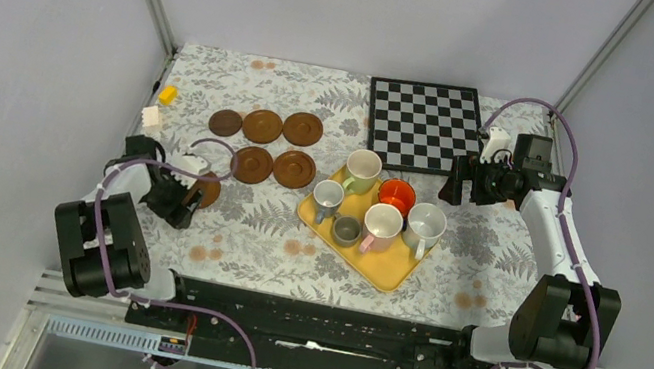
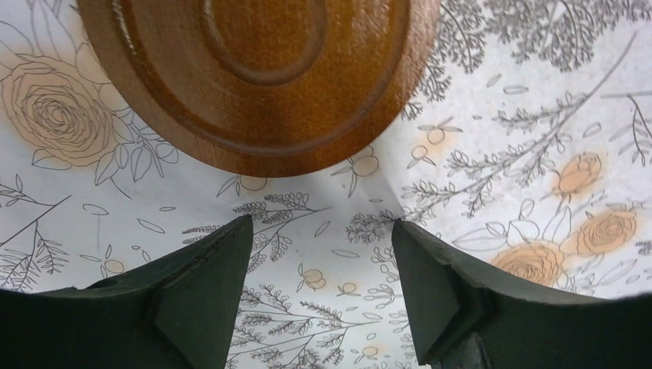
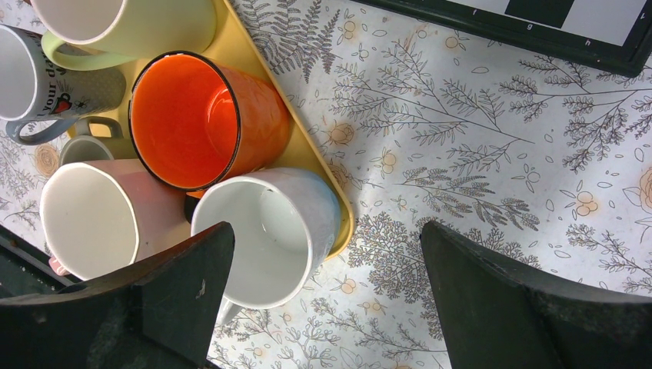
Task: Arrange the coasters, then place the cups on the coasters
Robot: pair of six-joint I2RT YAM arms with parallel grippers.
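Note:
Several dark-brown coasters lie on the floral cloth: three in a back row (image 1: 262, 125), two in front of them (image 1: 294, 168), and one (image 1: 207, 189) at the left, large in the left wrist view (image 2: 261, 77). My left gripper (image 1: 183, 200) (image 2: 321, 223) is open just short of that coaster's rim, with only cloth between its fingers. The cups stand on a yellow tray (image 1: 390, 267): pale green (image 1: 363, 169), orange (image 3: 200, 115), white (image 3: 269, 238), pink (image 3: 92, 215), blue-grey (image 1: 328, 195), grey-brown (image 1: 345, 230). My right gripper (image 1: 455, 182) (image 3: 327, 227) hangs wide open above the cloth, behind and to the right of the white cup.
A chessboard (image 1: 425, 126) lies at the back right, behind the right gripper. A small yellow block (image 1: 167, 94) and a white one (image 1: 151, 117) sit by the left wall. Grey walls close the table on three sides.

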